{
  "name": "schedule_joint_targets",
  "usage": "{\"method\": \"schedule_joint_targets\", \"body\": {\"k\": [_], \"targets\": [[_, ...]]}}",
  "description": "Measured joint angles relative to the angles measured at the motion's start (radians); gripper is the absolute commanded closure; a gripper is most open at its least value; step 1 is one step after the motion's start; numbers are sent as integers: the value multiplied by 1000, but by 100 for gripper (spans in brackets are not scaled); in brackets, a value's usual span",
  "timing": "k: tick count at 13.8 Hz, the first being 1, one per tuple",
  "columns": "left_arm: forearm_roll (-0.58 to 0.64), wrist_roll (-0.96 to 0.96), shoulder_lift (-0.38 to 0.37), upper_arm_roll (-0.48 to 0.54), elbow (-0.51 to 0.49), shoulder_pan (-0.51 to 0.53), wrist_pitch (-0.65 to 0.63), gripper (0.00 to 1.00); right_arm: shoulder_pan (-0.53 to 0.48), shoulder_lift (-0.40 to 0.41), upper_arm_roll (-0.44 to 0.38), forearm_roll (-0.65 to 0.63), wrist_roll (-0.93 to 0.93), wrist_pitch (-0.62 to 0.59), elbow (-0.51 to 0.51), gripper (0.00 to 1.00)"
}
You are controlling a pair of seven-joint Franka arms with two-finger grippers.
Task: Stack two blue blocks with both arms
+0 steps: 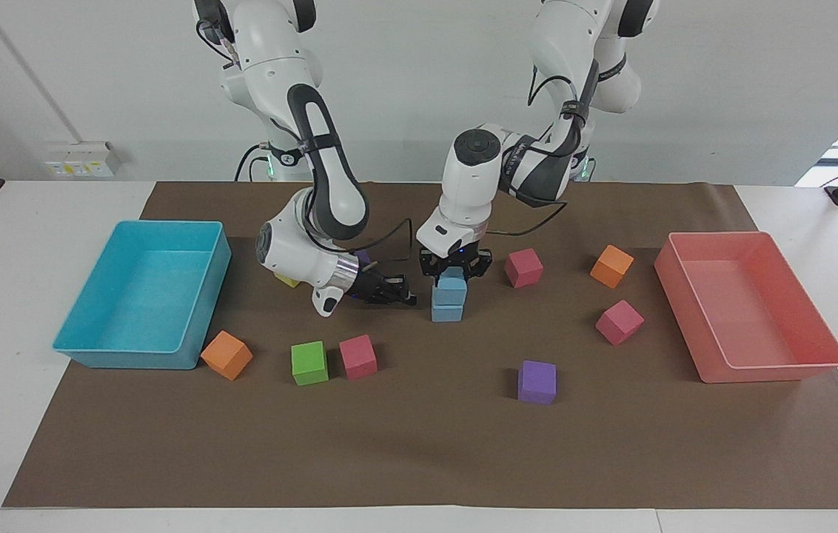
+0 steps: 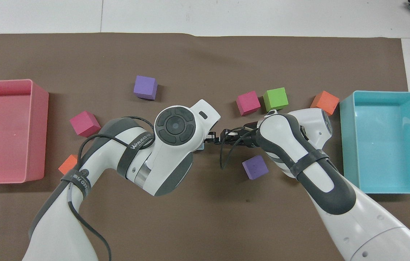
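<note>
Two light blue blocks stand stacked mid-mat. The lower blue block (image 1: 446,313) rests on the brown mat, and the upper blue block (image 1: 451,291) sits squarely on it. My left gripper (image 1: 454,272) points straight down from above, shut on the upper block. My right gripper (image 1: 398,295) slants down, low beside the stack, toward the right arm's end, shut and empty, its tips a short gap from the blocks. In the overhead view the left arm's wrist (image 2: 176,125) hides the stack, and the right gripper (image 2: 223,138) shows next to it.
A turquoise tray (image 1: 130,359) stands at the right arm's end and a pink tray (image 1: 767,374) at the left arm's end. Loose cubes lie around: orange (image 1: 226,355), green (image 1: 309,363), pink (image 1: 357,357), purple (image 1: 537,382), pink (image 1: 619,322), orange (image 1: 611,266), pink (image 1: 523,267).
</note>
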Motion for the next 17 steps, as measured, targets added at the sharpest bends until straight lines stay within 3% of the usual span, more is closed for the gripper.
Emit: {"method": "schedule_joint_targets", "body": {"k": [7,10,17], "targets": [[0,0,4,5,0,0,21,79,0,0,0,0,0,0,0,100],[0,0,4,5,0,0,22,68,0,0,0,0,0,0,0,100],[0,0,4,2,-1,0,22,68,0,0,0,0,0,0,0,100]]}}
